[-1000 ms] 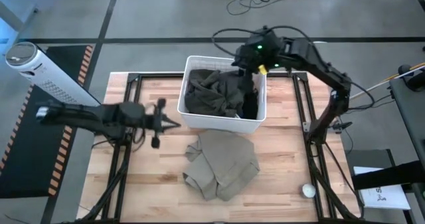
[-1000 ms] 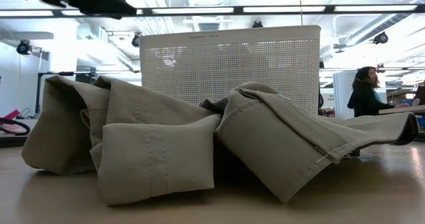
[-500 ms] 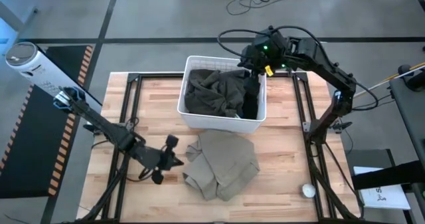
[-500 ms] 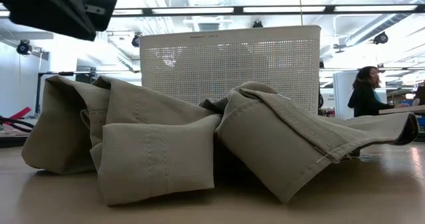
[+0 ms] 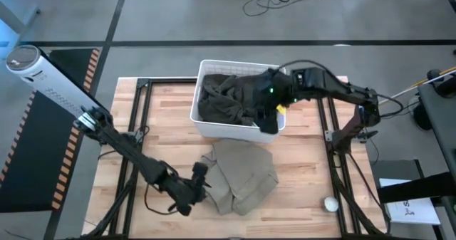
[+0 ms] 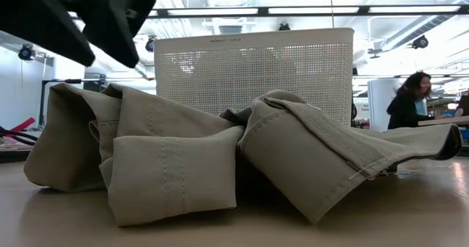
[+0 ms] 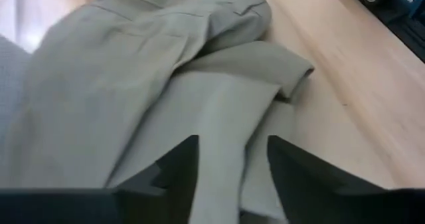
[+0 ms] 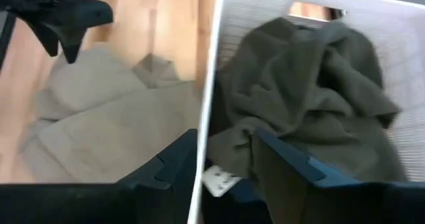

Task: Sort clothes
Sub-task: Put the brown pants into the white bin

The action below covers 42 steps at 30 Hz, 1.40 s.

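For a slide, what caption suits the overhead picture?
Left tool open beside beige garment; right tool over the basket.

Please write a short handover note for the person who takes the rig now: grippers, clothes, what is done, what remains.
Left gripper: open, low over the beige-tan garment lying crumpled on the table in front of the white basket.
Right gripper: open, above the basket's rim, beside the olive-khaki garment; nothing held.
Done: one garment lies outside the basket.
Left: olive-khaki and darker clothes in the basket.

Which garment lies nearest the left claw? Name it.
The beige-tan garment, crumpled on the bare table in front of the basket; the left claw sits at its edge. The olive garment lies inside the basket.
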{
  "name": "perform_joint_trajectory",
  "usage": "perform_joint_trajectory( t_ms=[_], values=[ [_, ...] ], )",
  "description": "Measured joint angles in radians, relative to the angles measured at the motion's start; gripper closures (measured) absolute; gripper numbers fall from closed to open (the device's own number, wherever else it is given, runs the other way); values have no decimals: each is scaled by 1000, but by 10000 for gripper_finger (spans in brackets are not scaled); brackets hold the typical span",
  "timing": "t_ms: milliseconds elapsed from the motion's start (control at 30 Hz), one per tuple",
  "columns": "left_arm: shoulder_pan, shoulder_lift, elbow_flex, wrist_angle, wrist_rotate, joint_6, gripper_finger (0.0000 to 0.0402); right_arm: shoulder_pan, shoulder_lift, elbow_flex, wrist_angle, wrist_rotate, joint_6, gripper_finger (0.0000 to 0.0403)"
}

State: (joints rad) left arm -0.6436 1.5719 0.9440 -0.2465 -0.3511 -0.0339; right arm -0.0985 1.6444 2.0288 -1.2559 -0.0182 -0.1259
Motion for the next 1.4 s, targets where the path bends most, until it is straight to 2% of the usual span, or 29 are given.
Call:
perform_joint_trajectory(
  t_ms=[100, 267, 433, 500, 633, 900, 1067, 1300, 1400],
  values=[
    [-20, 70, 75, -75, -11, -25, 194, 59, 0, -7, 3, 42, 44, 278],
    [-62, 185, 149, -144, -98, -65, 136, 155, -1, -8, 4, 119, 116, 268],
    [-82, 281, 192, -155, -345, -67, 98, 236, -1, -8, 5, 183, 187, 252],
    [-76, 305, 213, -146, -393, -88, 88, 265, -1, -8, 5, 201, 214, 247],
    [-37, 359, 243, -99, -383, -112, 86, 309, -1, -8, 5, 223, 253, 242],
    [64, 464, 294, 36, -370, -24, 118, 372, -1, -8, 11, 285, 292, 251],
    [123, 481, 307, 108, -384, 11, 127, 394, -1, -8, 21, 297, 308, 247],
    [199, 481, 303, 215, -393, 78, 120, 400, -1, -8, 35, 307, 296, 246],
    [238, 479, 299, 235, -334, 73, 118, 400, -1, -8, 35, 308, 284, 251]
  ],
)
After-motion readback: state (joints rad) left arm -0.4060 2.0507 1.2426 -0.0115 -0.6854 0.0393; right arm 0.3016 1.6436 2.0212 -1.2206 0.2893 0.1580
